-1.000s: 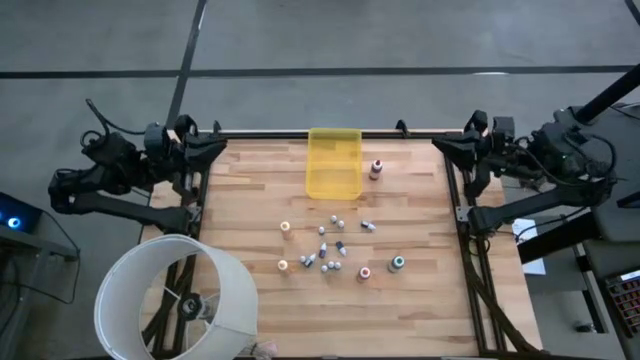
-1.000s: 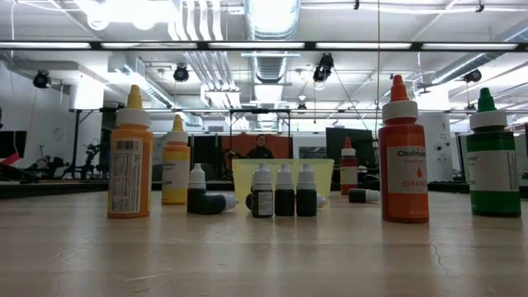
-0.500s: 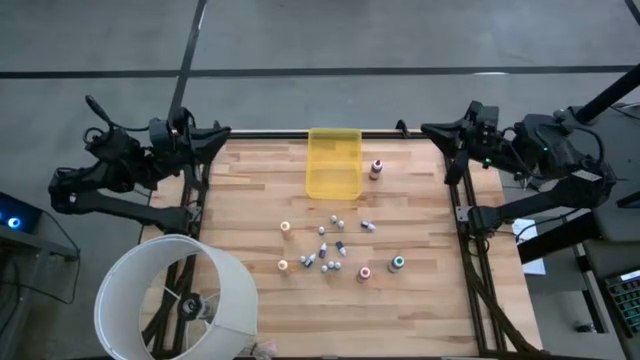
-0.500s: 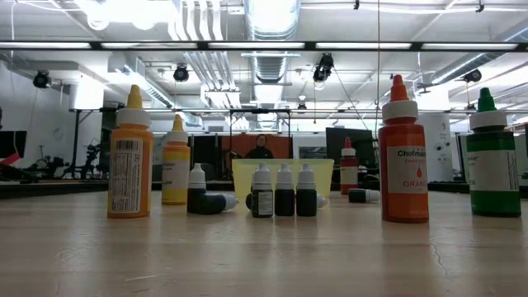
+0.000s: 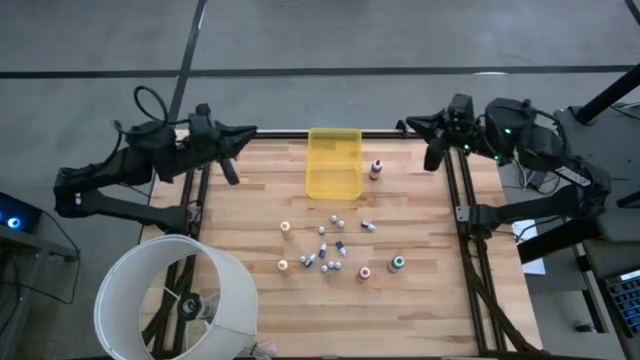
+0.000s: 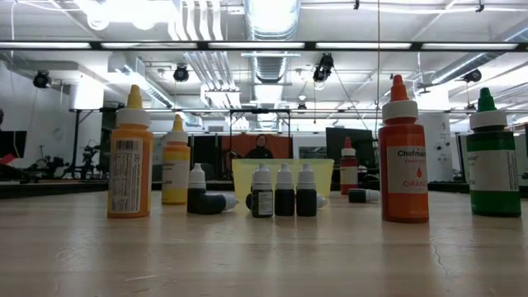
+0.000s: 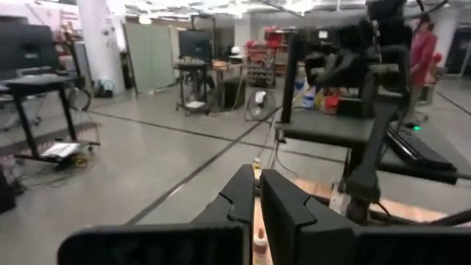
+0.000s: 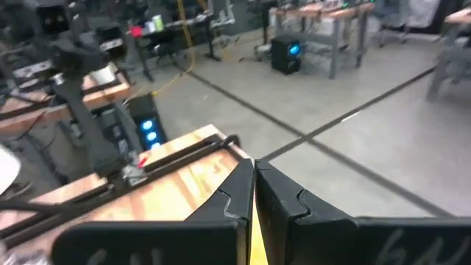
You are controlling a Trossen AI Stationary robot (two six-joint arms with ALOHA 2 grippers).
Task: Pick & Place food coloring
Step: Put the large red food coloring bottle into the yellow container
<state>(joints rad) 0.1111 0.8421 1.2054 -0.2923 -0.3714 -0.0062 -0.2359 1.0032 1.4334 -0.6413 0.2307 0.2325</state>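
The food coloring bottles (image 5: 326,248) stand and lie scattered on the middle of the wooden table, resting on their bases or sides. In the low view an orange bottle (image 6: 403,153), a green one (image 6: 492,157), a yellow one (image 6: 130,157) and small dark white-capped ones (image 6: 285,191) show. One red-capped bottle (image 5: 376,168) stands beside the yellow tray (image 5: 334,162). My left gripper (image 5: 248,131) hangs shut above the far left corner, my right gripper (image 5: 407,125) shut above the far right corner; both are empty, pointing inward along the far edge.
A white lampshade (image 5: 176,300) stands over the table's near left corner. Black frame rails (image 5: 462,215) run along both table sides. Bare wood lies between the bottles and the near edge.
Both arms have swung inward along the far edge. My left gripper has gone toward the table's right, my right gripper toward its left, both turning toward the yellow tray. Both have stayed shut. The bottles have not moved.
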